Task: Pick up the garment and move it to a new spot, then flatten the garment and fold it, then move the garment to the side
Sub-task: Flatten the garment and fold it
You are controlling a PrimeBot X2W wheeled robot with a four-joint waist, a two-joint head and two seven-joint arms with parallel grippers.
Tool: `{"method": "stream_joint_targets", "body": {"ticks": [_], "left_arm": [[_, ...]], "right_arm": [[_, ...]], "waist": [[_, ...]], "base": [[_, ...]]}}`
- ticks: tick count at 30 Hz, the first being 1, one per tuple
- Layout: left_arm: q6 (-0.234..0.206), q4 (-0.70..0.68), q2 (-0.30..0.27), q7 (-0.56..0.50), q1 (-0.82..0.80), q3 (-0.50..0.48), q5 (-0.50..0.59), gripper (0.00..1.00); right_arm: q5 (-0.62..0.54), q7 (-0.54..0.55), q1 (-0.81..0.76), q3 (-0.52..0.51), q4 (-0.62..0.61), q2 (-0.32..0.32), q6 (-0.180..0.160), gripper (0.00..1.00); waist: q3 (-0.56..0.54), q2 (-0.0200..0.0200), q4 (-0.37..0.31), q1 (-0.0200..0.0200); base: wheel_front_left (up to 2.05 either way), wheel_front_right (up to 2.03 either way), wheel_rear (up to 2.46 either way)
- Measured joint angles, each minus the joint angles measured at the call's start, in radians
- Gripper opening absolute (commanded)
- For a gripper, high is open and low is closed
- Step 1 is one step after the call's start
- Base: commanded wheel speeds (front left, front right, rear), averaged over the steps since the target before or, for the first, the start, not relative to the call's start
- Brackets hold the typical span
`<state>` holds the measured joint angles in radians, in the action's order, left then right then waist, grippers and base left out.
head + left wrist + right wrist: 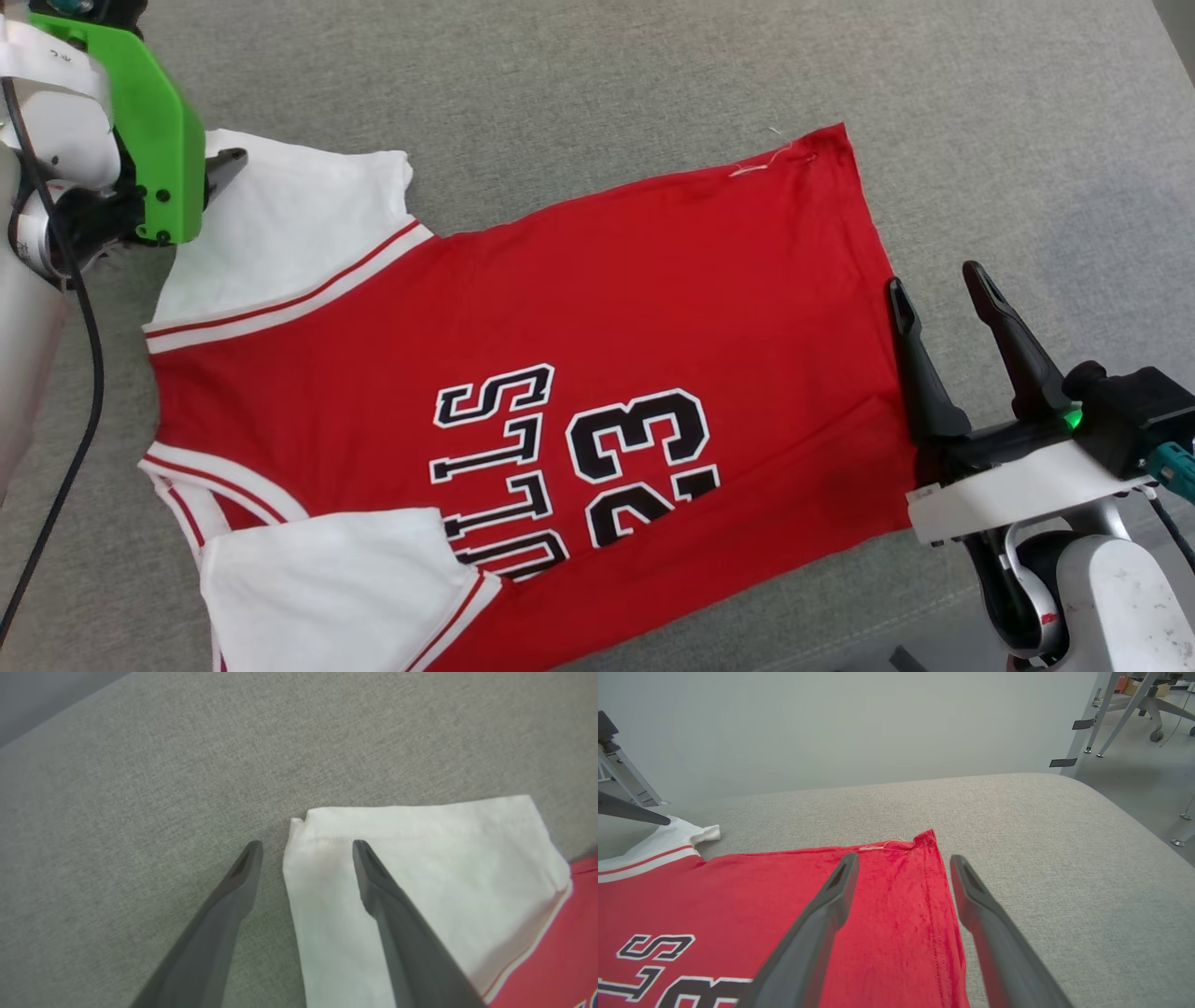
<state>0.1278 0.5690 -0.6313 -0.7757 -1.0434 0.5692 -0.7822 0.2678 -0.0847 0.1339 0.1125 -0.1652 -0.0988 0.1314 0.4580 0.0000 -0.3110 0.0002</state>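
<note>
Garment lies with one side folded over, lettering up, on the grey fabric desk. Left tool stands wide, empty, over a white sleeve edge. Right tool stands wide, empty, at the hem.

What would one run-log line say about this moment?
garment: face up on grey surface, one side folded over | left pincer: open, straddling white sleeve edge | right pincer: open, straddling hem, nothing held

The left gripper and right gripper have long tapering dark fingers. A bright green cover with black screws caps the left wrist (a black cable trails beside it); the right has a white plate, green light and teal connector.
</note>
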Motion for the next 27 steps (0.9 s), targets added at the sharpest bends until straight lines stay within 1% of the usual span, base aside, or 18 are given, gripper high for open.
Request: {"method": "stream_joint_targets", "body": {"ticks": [7,8,9,10,13,18,22,24,27], "left_arm": [[0.0,0.095,-0.029,0.03,-0.008,0.006,0.005,1.0],[0.0,0.099,-0.029,0.027,-0.009,0.006,0.004,0.58],[0.0,0.1,-0.029,0.022,-0.009,0.007,-0.002,0.2],[0.0,0.1,-0.029,0.012,-0.009,0.008,-0.011,0.0],[0.0,0.098,-0.024,0.004,-0.008,0.014,-0.029,0.0],[0.0,0.1,0.005,0.074,0.007,0.023,-0.033,0.0],[0.0,0.087,0.015,0.125,0.044,0.046,-0.035,0.0],[0.0,0.068,0.022,0.167,0.063,0.044,-0.046,0.0],[0.0,0.034,0.027,0.21,0.075,0.039,-0.065,0.0]], "right_arm": [[0.007,-0.019,0.012,0.018,0.026,0.002,0.0,1.0],[0.007,-0.023,0.012,0.017,0.028,0.002,0.0,1.0],[0.007,-0.023,0.012,0.016,0.029,0.002,0.0,1.0],[0.007,-0.023,0.012,0.014,0.031,0.002,0.0,1.0],[0.007,-0.023,0.012,0.009,0.033,0.0,0.0,1.0],[0.007,-0.011,0.012,-0.006,0.037,-0.008,0.0,1.0],[0.007,0.011,0.011,-0.021,0.055,-0.037,0.0,1.0],[0.008,0.032,0.011,-0.032,0.061,-0.052,0.0,1.0],[0.018,0.109,0.009,-0.041,0.071,-0.082,0.0,1.0]], "waist": [[0.034,0.0,-0.054,0.0],[0.036,0.0,-0.056,-0.0001],[0.036,0.0,-0.056,-0.0001],[0.036,0.0,-0.055,-0.0001],[0.029,0.0,-0.049,-0.0001],[0.007,0.0,-0.035,-0.0001],[-0.022,0.0,-0.019,-0.0001],[-0.04,0.0,-0.008,-0.0001],[-0.066,0.0,0.012,-0.0002]], "base": [[0.0,0.0,0.0],[0.0,0.0,0.0],[0.0,0.0,0.0],[0.0,0.0,0.0],[0.0,0.0,0.0],[0.0,0.0,0.0],[0.0,0.0,0.0],[0.0,0.0,0.0],[0.0,0.0,0.0]]}}
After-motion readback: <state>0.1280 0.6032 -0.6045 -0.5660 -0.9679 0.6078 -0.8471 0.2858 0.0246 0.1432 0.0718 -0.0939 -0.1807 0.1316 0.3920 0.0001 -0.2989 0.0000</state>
